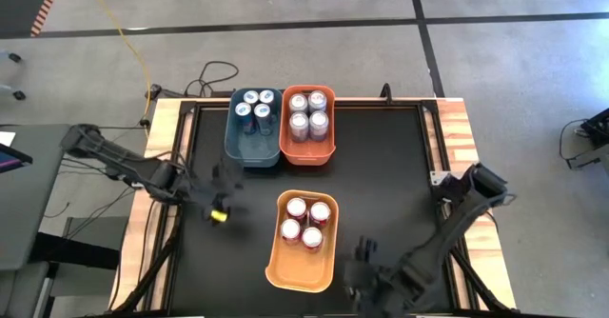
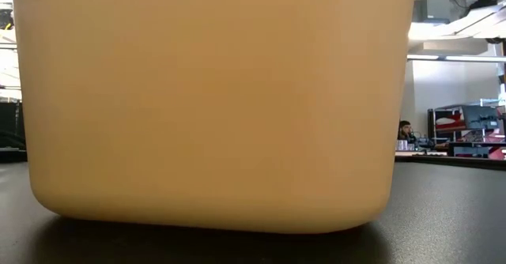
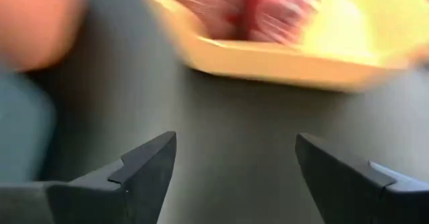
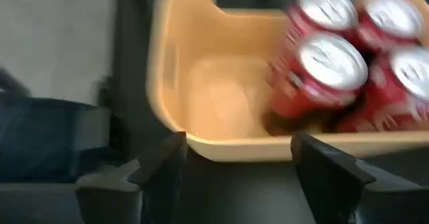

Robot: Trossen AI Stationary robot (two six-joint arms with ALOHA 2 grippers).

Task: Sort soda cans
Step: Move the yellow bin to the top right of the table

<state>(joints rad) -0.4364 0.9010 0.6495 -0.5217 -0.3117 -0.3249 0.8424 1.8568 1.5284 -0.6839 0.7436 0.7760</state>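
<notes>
red cans [image 4: 348, 63] beyond right gripper [image 4: 234, 163]

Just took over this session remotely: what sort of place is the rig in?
Likely a robotics lab or workshop. The black table stands on a bare grey floor with loose cables, and the low view shows desks with screens and a person seated behind.
</notes>
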